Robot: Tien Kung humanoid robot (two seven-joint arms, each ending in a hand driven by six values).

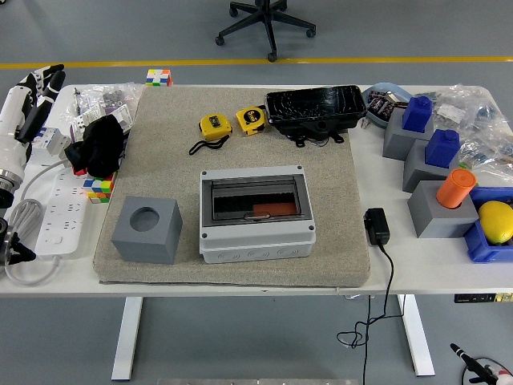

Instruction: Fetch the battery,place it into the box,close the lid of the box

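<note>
A grey box sits mid-mat with its smoky lid down over a reddish battery already inside. Both robot hands show, the left with fingers open; the right's finger state cannot be told. Lid looks shut; press its front edge to confirm

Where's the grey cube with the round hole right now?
In the head view, the grey cube sits on the near left corner of the beige mat, just left of the grey box and right of the white power strip.
</note>
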